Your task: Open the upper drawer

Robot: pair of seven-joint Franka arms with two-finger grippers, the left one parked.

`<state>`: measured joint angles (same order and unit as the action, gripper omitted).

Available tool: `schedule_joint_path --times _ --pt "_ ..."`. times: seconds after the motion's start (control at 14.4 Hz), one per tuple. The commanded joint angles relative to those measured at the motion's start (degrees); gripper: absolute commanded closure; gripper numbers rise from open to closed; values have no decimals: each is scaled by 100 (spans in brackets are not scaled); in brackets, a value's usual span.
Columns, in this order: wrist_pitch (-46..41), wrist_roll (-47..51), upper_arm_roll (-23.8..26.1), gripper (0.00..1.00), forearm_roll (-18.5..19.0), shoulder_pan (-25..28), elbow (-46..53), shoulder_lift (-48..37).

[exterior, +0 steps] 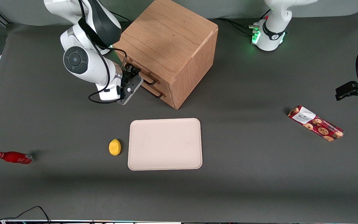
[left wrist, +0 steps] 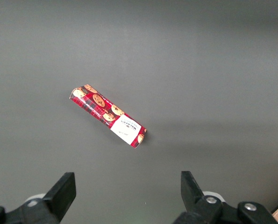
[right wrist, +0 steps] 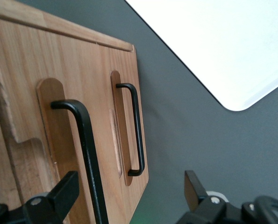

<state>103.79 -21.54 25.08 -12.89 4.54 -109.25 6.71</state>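
The tool (exterior: pixel 134 81) was found in front of the cabinet (exterior: pixel 169 46), right at the upper drawer (exterior: pixel 141 73), with its fingers (right wrist: pixel 64 191) spread wide. In the right wrist view the upper handle (right wrist: pixel 85 154) ran down between the two fingers, one finger showing just beside it and the other well apart from it; nothing was pinched yet. This placement was judged to serve the grasp: with the bar lying between spread fingers, only a closing was needed before a pull could be made away from the cabinet face.

The upper drawer was seen shut, flush with the cabinet front, directly above the lower drawer (exterior: pixel 154 90), whose handle (right wrist: pixel 135 130) stood untouched. The cabinet was set at an angle on the table (exterior: pixel 247 174), its drawer front turned toward the working arm's end, presumably so that the handles could be reached straight on.

Counted: one cabinet, two drawers, two dark wire handles. One tray (exterior: pixel 165 144) lay nearer to the front camera than the cabinet, and one lemon (exterior: pixel 114 147) lay just beside it. One red bottle (exterior: pixel 13 157) lay on its side toward the working arm's end of the table, and one biscuit pack (exterior: pixel 315 123) toward the parked arm's end. None of these four was judged to obstruct the drawer's path.
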Motion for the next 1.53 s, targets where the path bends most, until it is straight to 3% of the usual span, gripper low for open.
schedule_joint_path --times 0.0,1.46 --pt "220 -140 49 0 -170 -15 -342 -197" --pt "1020 -421 -47 0 -82 117 -879 -56"
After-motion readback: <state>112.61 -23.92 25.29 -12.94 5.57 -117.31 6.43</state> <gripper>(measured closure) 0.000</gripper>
